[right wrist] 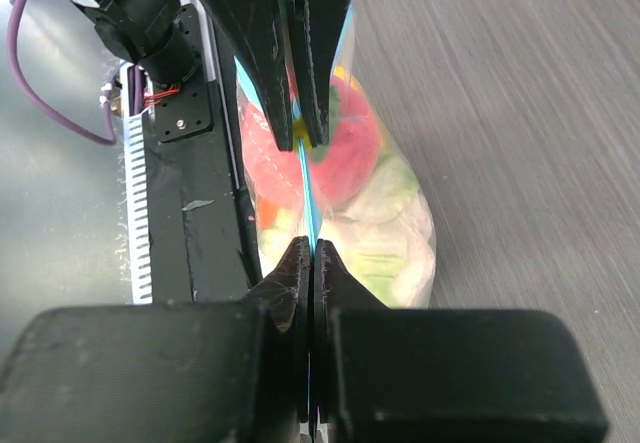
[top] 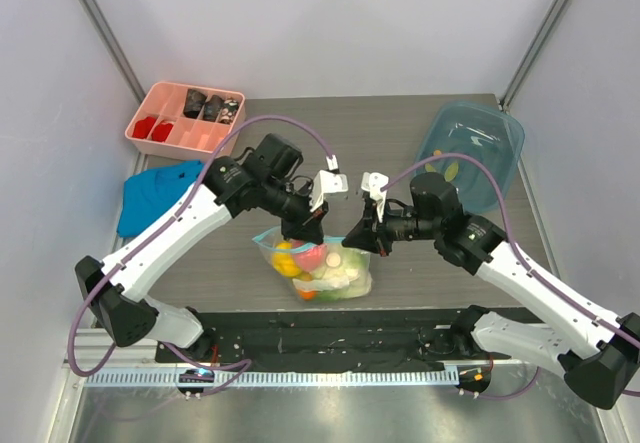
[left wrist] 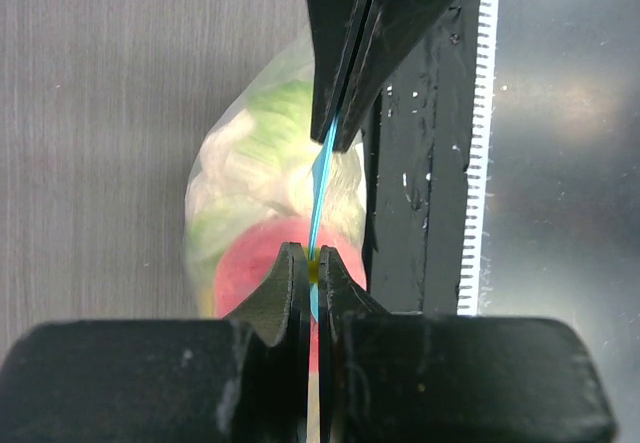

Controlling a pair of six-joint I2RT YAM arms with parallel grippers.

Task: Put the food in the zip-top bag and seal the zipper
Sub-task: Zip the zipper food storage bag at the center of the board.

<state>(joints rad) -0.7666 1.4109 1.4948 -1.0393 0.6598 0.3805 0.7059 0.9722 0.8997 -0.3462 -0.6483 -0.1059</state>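
The clear zip-top bag (top: 322,267) hangs lifted near the table's front edge, filled with the food: pale green cabbage (left wrist: 250,163), a red fruit (right wrist: 350,138), yellow and orange fruits (top: 290,261). Its light-blue zipper (left wrist: 320,198) runs taut between both grippers. My left gripper (top: 300,229) is shut on the zipper strip near its middle, seen also in the left wrist view (left wrist: 312,263). My right gripper (top: 357,239) is shut on the zipper at the right end, seen also in the right wrist view (right wrist: 311,253). Each wrist view shows the other gripper's fingers pinching the strip.
A pink divided tray (top: 185,119) with dark and red pieces sits at the back left. A blue folded cloth (top: 155,195) lies left. A teal plastic bowl (top: 480,143) stands at the back right. A black mat (top: 330,343) lines the front edge.
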